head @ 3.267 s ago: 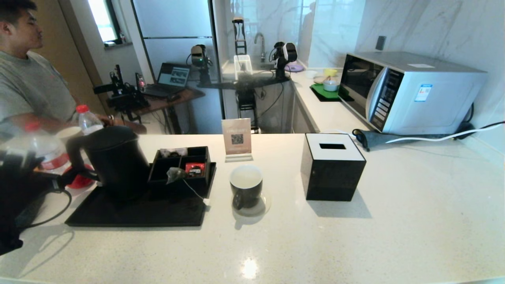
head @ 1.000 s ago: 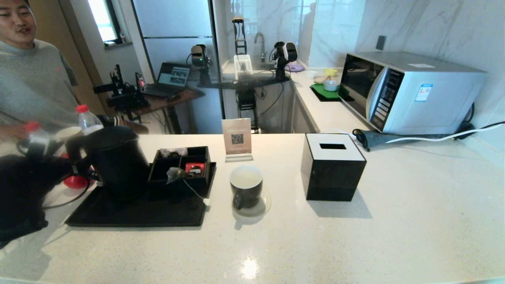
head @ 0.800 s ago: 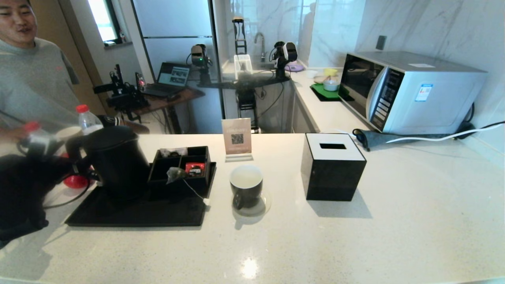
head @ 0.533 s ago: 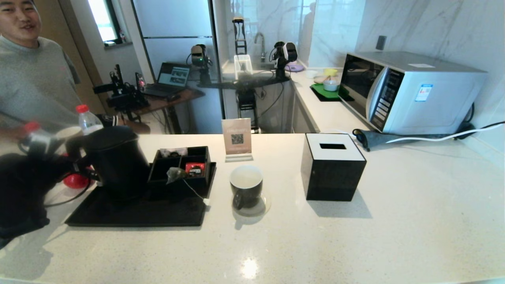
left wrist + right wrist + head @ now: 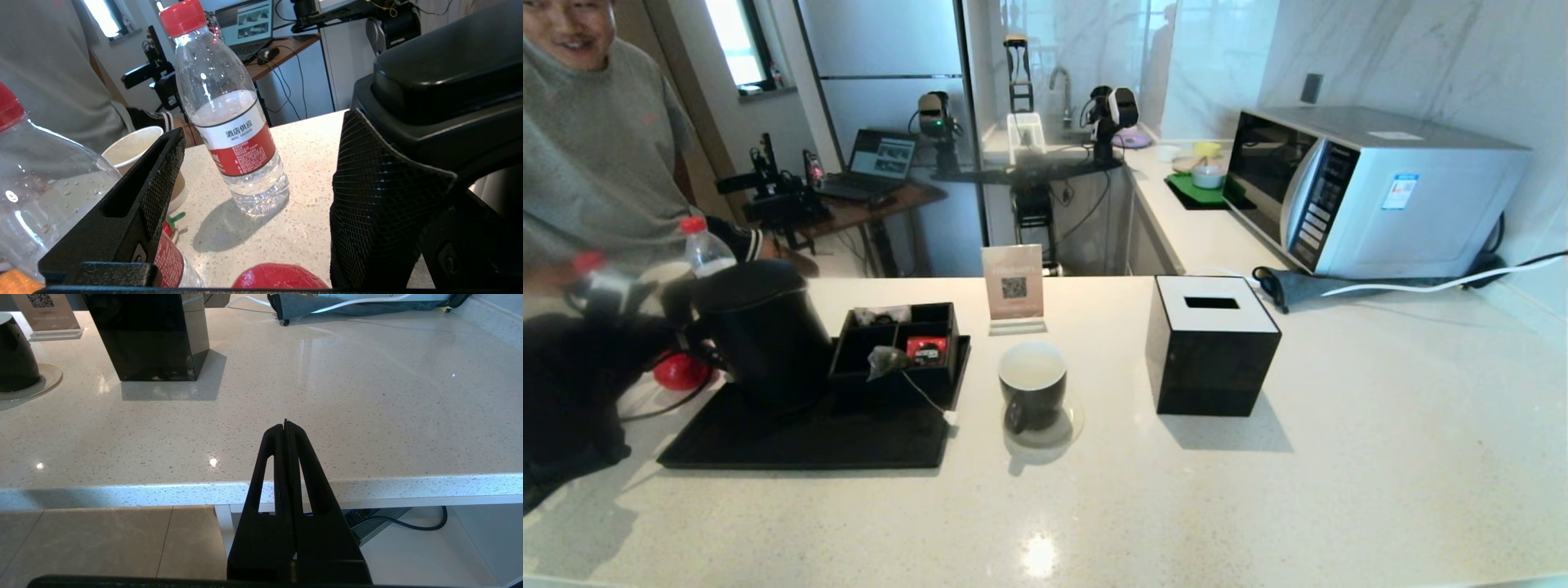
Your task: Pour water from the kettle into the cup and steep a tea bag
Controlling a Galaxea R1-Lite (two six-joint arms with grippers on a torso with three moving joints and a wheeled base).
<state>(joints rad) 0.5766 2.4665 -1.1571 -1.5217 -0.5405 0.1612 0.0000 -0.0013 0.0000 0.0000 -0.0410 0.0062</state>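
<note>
Left gripper (image 5: 253, 196): jaws wide, has edged closer to the kettle (image 5: 760, 331) handle just beside it; grasp pending. Right gripper (image 5: 286, 428): closed, empty, parked at the counter (image 5: 367, 396) edge.

The kettle (image 5: 760, 331) is black. The cup (image 5: 1032, 390) is dark outside and cream inside. The tea bag (image 5: 883, 362) is grey-green. The bottle (image 5: 229, 114) is clear with a red cap. The counter (image 5: 1258, 490) is white with tiny specks.

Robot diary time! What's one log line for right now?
left pincer: open beside kettle handle | right pincer: shut, parked off counter | cup: on coaster | tea bag: in organizer
</note>
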